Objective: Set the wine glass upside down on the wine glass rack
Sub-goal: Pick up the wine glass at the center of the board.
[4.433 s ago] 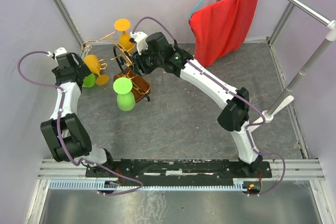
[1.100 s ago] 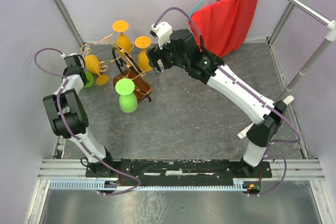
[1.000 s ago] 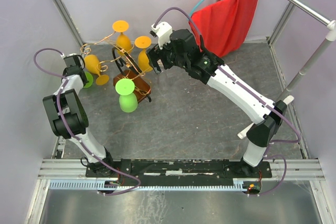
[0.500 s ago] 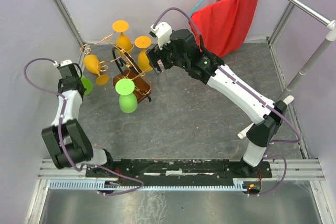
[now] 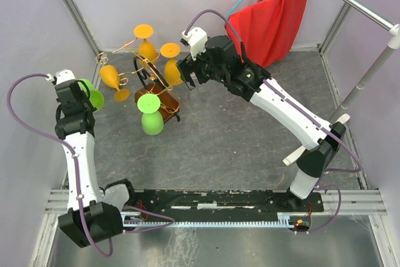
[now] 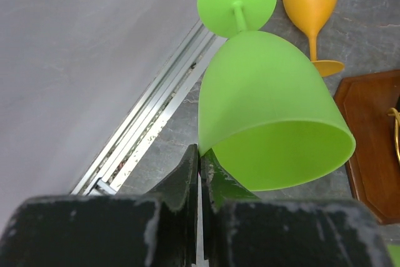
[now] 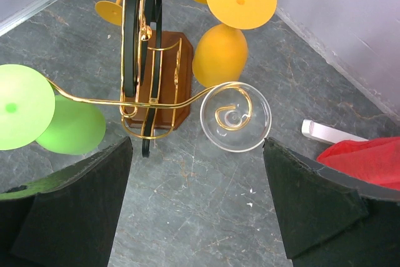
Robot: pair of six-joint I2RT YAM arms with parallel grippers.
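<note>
Table (image 5: 250, 154), grey, is lying under the rack (image 5: 156, 85), which is standing on its brown base (image 7: 165, 73) with copper wire arms curling outward. Right arm (image 5: 287, 110) is reaching from the near right up to the rack's right side. Left arm (image 5: 78, 154) is rising to the left of the rack. Red cloth (image 5: 269, 23) is hanging to the right of the rack, well apart from it. Two orange glasses (image 5: 145, 40) are hanging on the rack's far and right sides, and a third is standing on the table at its left side. Green glass (image 5: 150, 117) is hanging foot-up on the rack's near side. Clear glass (image 7: 236, 117) is hanging under a curled wire end on the rack's right side. Wine glass (image 6: 262, 92), green, is being held off the rack, just to its left and apart from it, tilted, with its foot pointing away from the left gripper (image 6: 200, 151). Left gripper's fingers are pressing almost together, pinching the wine glass's rim wall between them. Right gripper (image 7: 197, 142) is hovering above the clear glass, right of the rack, with fingers spreading wide and gripping nothing.
</note>
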